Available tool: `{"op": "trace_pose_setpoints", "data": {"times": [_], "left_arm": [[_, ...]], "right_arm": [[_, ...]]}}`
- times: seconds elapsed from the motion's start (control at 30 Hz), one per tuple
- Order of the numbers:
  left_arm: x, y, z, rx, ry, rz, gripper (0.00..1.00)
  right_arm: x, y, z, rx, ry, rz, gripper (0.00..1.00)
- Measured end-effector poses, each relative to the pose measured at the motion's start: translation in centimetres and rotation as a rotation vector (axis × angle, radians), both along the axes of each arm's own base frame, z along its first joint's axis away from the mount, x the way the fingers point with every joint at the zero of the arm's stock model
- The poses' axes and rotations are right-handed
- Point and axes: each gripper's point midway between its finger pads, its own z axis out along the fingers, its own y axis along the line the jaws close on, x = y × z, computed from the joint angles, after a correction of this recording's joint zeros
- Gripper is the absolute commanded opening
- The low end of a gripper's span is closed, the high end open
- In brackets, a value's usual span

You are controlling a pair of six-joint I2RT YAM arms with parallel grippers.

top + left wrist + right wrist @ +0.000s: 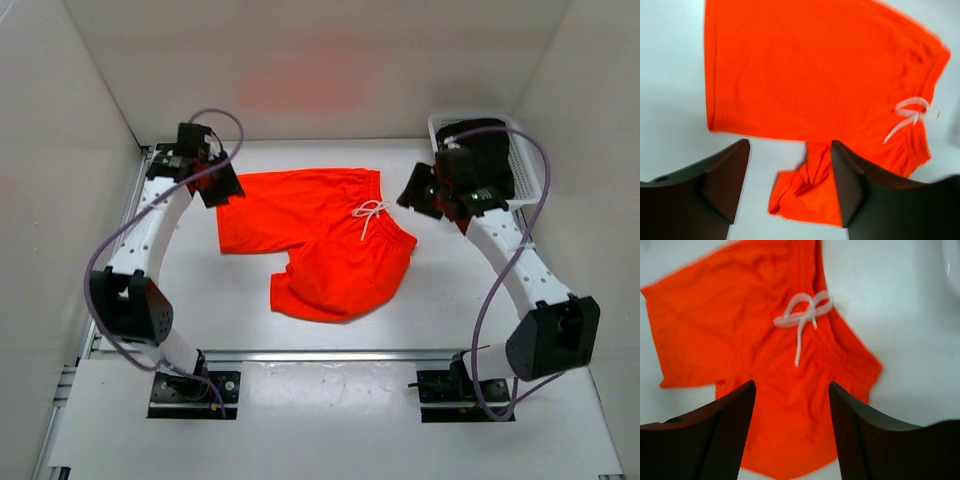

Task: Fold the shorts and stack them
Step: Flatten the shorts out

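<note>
The orange-red shorts [315, 240] lie spread flat mid-table, waistband to the right with a white drawstring [370, 213] tied in a bow. My left gripper [220, 187] hovers open and empty over the left leg's far-left corner. My right gripper [418, 192] hovers open and empty just right of the waistband. In the left wrist view the shorts [815, 75] fill the upper frame, with my open gripper [790, 185] below them. In the right wrist view the shorts [740, 340] and bow [802, 315] show above my open gripper [792, 430].
A white basket [530, 160] holding dark fabric [490, 160] stands at the back right behind the right arm. White walls enclose the table on the left, back and right. The arm bases sit on a rail at the near edge.
</note>
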Motion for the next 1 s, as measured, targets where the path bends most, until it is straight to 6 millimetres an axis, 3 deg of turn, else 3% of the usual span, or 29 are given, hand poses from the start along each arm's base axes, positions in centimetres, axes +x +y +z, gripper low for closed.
{"op": "trace_pose_setpoints", "data": {"times": [0.03, 0.1, 0.17, 0.23, 0.27, 0.3, 0.37, 0.47, 0.57, 0.77, 0.8, 0.83, 0.87, 0.9, 1.0], "left_arm": [[-1.8, -0.9, -0.4, -0.011, 0.008, -0.017, 0.45], [-5.7, -3.0, -2.3, -0.025, 0.058, -0.074, 0.38], [-9.8, -5.2, -5.2, -0.039, 0.127, -0.134, 0.37], [-13.7, -7.1, -8.4, -0.053, 0.224, -0.188, 0.53], [-15.4, -7.6, -10.0, -0.057, 0.266, -0.198, 0.72], [-16.9, -7.6, -11.3, -0.058, 0.308, -0.195, 0.82], [-19.4, -7.4, -13.6, -0.059, 0.384, -0.173, 0.95], [-21.5, -7.5, -15.7, -0.064, 0.449, -0.155, 0.97], [-22.4, -8.9, -16.8, -0.069, 0.475, -0.188, 0.88], [-22.2, -10.6, -20.1, -0.053, 0.535, -0.207, 0.6], [-22.3, -10.5, -20.7, -0.044, 0.55, -0.202, 0.43], [-22.3, -10.5, -21.1, -0.04, 0.563, -0.199, 0.24], [-22.3, -10.5, -21.2, -0.04, 0.567, -0.199, 0.23], [-22.2, -10.4, -21.3, -0.04, 0.568, -0.197, 0.1], [-21.6, -10.5, -21.4, -0.047, 0.566, -0.205, 0.1]], "right_arm": [[-1.4, -0.1, -1.0, 0.014, 0.017, 0.003, 0.46], [-4.9, -0.6, -4.4, 0.025, 0.104, 0.006, 0.37], [-8.2, -1.3, -8.0, 0.033, 0.2, 0.0, 0.37], [-11.0, -2.0, -10.5, 0.053, 0.28, -0.011, 0.52], [-12.1, -2.4, -11.4, 0.066, 0.311, -0.02, 0.72], [-12.7, -2.7, -11.8, 0.082, 0.327, -0.032, 0.82], [-13.6, -3.2, -12.7, 0.115, 0.353, -0.045, 0.88], [-13.9, -3.2, -13.9, 0.172, 0.387, -0.043, 0.88], [-13.8, -2.9, -15.7, 0.207, 0.436, -0.043, 0.86], [-12.6, -2.1, -19.2, 0.242, 0.515, -0.046, 0.7], [-12.4, -2.0, -19.6, 0.246, 0.522, -0.047, 0.67], [-12.2, -2.0, -20.0, 0.248, 0.529, -0.048, 0.57], [-11.9, -1.7, -20.3, 0.262, 0.538, -0.045, 0.57], [-11.4, -1.6, -20.4, 0.265, 0.535, -0.046, 0.54], [-9.9, -1.2, -20.8, 0.277, 0.526, -0.036, 0.33]]}}
